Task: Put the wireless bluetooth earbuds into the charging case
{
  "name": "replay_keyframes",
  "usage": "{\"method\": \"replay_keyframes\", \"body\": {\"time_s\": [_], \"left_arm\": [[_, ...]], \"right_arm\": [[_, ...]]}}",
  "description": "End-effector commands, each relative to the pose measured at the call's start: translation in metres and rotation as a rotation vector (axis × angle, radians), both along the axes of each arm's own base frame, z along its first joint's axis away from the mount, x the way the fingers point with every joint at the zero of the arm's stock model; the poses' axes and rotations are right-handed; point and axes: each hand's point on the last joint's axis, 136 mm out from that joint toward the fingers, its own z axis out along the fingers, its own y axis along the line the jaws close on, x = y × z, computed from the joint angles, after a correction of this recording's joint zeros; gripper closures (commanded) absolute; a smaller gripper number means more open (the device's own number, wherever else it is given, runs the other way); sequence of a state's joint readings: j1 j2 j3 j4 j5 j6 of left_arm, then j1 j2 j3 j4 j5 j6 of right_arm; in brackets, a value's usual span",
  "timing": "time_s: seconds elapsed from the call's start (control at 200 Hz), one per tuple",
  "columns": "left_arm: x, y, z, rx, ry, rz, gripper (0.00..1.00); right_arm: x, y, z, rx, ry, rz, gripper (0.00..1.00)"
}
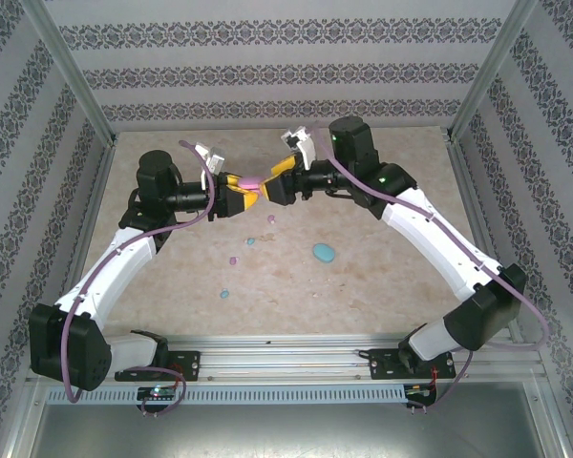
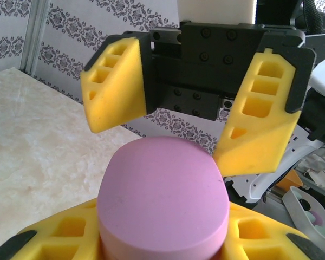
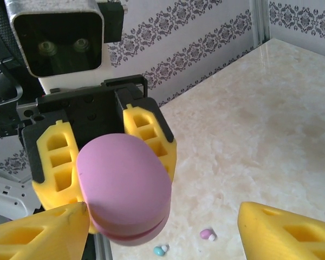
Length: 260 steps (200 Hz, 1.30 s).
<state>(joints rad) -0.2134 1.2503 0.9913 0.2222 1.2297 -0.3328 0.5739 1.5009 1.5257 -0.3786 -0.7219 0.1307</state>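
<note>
With my left gripper (image 3: 105,162) clamped on the raised pink case (image 2: 162,195) and my right gripper (image 2: 176,130) apart facing it, the earbuds (image 1: 233,259) lie loose near the middle of the surface (image 1: 382,286) (light, hard, slippery pebbles, I judge), best pinched squarely across the body.
</note>
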Motion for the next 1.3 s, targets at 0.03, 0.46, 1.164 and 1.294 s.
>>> {"method": "replay_keyframes", "body": {"time_s": [0.03,0.46,1.164,1.294], "left_arm": [[-0.005,0.002,0.014,-0.022,-0.052,-0.027,0.92],[-0.008,0.002,0.023,-0.040,-0.052,-0.041,0.92],[-0.007,-0.001,0.034,-0.084,-0.032,-0.095,0.92],[-0.006,-0.002,0.027,-0.064,-0.024,-0.093,0.92]], "right_arm": [[0.009,0.004,0.010,-0.001,-0.031,-0.015,0.31],[0.027,0.004,-0.002,-0.016,0.045,-0.096,0.36],[0.031,0.025,-0.003,0.088,0.157,0.007,0.54],[0.033,0.023,0.003,0.114,0.145,0.013,0.71]]}}
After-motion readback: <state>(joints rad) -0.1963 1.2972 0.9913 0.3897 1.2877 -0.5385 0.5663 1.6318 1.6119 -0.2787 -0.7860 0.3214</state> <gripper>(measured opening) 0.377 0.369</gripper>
